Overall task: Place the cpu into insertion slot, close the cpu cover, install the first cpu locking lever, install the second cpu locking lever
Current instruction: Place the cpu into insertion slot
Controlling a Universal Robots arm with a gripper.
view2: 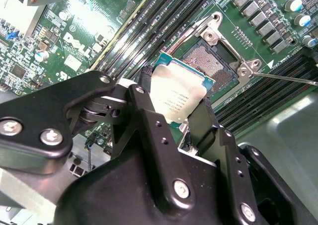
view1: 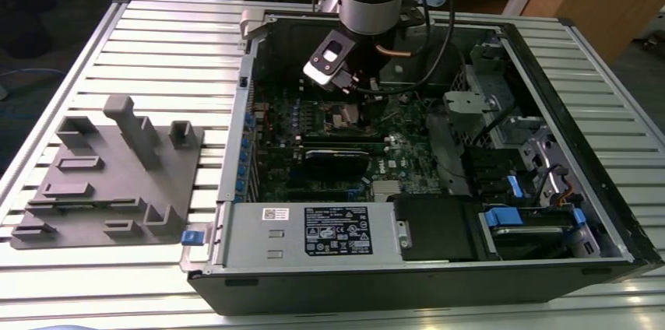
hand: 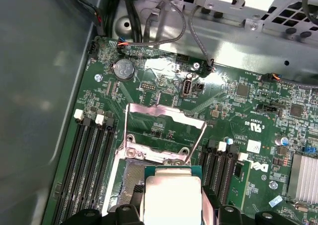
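My gripper (view2: 174, 108) is shut on the cpu (view2: 176, 98), a flat square chip with a dull silver top, held by its edges between the two black fingers (view2: 149, 120). The cpu hangs tilted just above the insertion slot (view2: 213, 68), partly overlapping its near edge. The slot's dark pin field lies bare inside a silvery rim. In the first wrist view the cpu (hand: 171, 197) covers part of the insertion slot (hand: 130, 178), and the cpu cover (hand: 164, 111) stands flipped open beyond it. A thin wire lever (view2: 288, 79) sticks out sideways. The exterior view has the gripper (view1: 341, 85) low over the motherboard.
Black memory slots (hand: 92, 150) flank the socket on both sides. A finned heat sink (hand: 305, 178) and a coin battery (hand: 124, 68) sit on the green board. The case wall (hand: 44, 86) rises close by. A grey fixture (view1: 104, 174) lies outside the case, on the exterior view's left.
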